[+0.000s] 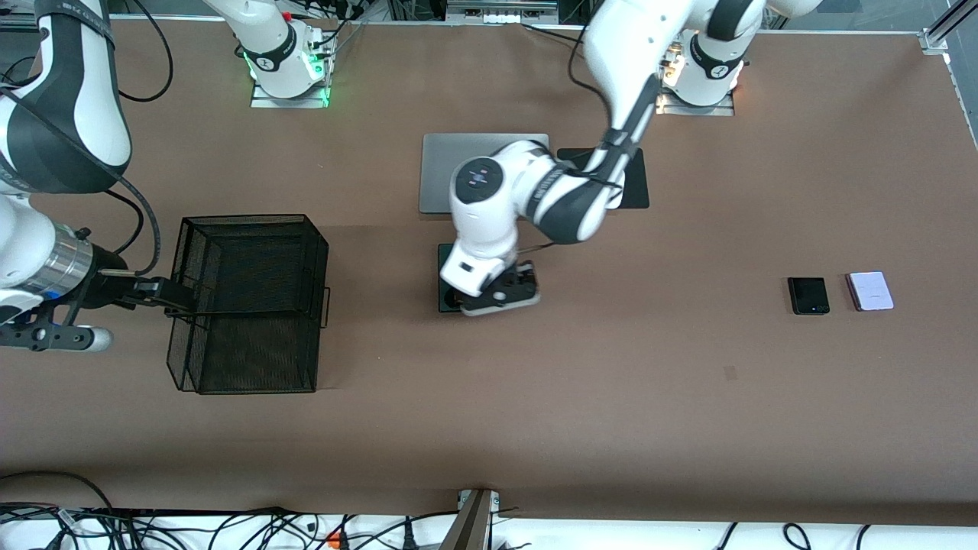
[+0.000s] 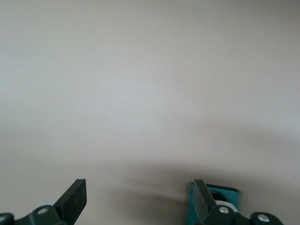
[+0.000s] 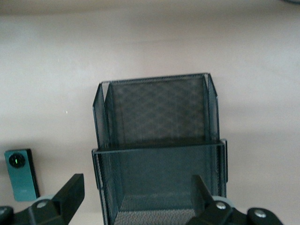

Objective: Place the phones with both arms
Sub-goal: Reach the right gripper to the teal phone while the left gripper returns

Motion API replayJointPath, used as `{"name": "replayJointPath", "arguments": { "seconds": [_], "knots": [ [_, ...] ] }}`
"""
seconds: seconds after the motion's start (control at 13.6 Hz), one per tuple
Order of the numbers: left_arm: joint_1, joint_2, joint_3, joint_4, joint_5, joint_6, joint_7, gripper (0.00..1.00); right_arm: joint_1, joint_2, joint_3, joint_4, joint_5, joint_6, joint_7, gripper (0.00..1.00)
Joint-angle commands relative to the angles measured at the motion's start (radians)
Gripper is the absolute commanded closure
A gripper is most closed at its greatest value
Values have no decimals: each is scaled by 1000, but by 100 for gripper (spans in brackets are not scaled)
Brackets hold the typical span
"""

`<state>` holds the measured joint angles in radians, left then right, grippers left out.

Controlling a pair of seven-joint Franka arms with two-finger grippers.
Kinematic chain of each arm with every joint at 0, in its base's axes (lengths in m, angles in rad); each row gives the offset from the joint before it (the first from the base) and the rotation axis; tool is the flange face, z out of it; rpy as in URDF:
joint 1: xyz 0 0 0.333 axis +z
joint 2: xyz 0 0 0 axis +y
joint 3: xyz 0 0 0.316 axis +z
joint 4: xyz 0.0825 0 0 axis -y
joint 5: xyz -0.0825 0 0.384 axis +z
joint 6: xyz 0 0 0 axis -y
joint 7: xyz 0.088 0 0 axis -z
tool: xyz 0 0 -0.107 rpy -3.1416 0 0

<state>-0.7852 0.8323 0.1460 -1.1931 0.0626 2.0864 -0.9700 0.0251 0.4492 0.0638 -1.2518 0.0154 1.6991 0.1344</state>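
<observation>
Hovering low over the long dark-green phone (image 1: 445, 276) mid-table, the left gripper (image 1: 500, 292) has its fingers spread wide, gripping nothing. Right gripper (image 1: 157, 293) is high above the edge of the black wire-mesh basket (image 1: 248, 305), also wide open and empty. Small square black phone (image 1: 808, 296) and pale-lilac phone (image 1: 869, 291) lie side by side toward the left arm's end.

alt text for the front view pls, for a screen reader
The left pincer hangs open, low over the dark-green phone at mid-table, near a grey laptop. The right pincer is open high above the edge of a black mesh basket at the right arm's end. A small black phone and a pale-lilac phone lie side by side toward the left arm's end.
</observation>
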Motion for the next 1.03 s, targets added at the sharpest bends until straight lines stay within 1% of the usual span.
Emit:
{"name": "replayJointPath", "arguments": {
  "seconds": [0.0, 0.15, 0.37, 0.51, 0.59, 0.73, 0.81, 0.95],
  "knots": [
    [65, -221, -14, -302, 23, 14, 77, 0, 67, -15, 4, -28, 14, -6, 5, 0],
    [144, -306, -14, -402, 23, 6, 201, 0, 163, 11, 4, -23, 17, -6, 60, 0],
    [260, -403, -14, -526, 25, 6, 408, 0, 324, 52, 4, -20, 15, 4, 316, 0],
    [354, -458, -16, -591, 23, 7, 555, 0, 418, 98, 4, -20, 17, 69, 398, 0],
    [401, -476, -16, -611, 23, 6, 627, 0, 458, 127, 4, -20, 15, 108, 424, 0],
    [493, -498, -16, -635, 23, 11, 762, 0, 489, 196, 4, -20, 23, 207, 432, 0],
    [535, -499, -16, -640, 23, 12, 821, 0, 506, 232, 4, -20, 50, 255, 430, 0],
    [611, -501, -16, -652, 23, 17, 925, 0, 536, 288, 4, -26, 64, 289, 426, 0]
  ]
}}
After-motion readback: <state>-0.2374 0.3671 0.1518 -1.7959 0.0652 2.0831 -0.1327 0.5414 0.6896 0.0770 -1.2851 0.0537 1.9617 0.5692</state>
